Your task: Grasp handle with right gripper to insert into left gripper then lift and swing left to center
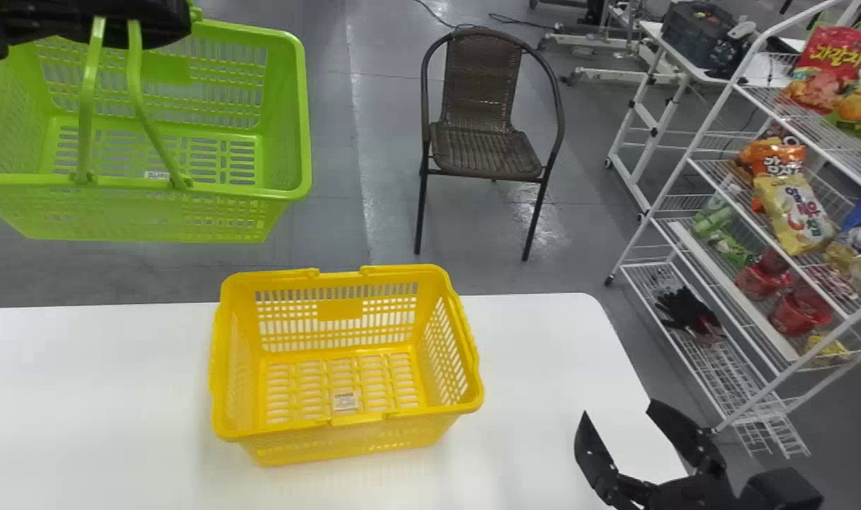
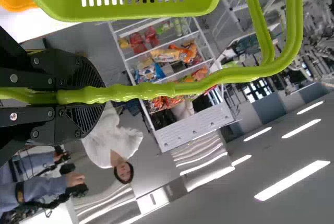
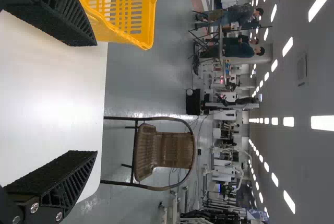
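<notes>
Head view: green basket (image 1: 274,180) hangs at far left, its handle (image 1: 87,106) clamped in the closed jaws of the left gripper (image 1: 154,21). Nearer, a yellow basket (image 1: 352,450) sits on the table (image 1: 558,354); near right, the right gripper (image 1: 620,418), empty, jaws wide apart.

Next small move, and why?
I'd probably swing the left hand gently toward center. It's shut on the green basket's handle, the basket hangs raised off to the robot's left, and the right hand is open, away from it.
</notes>
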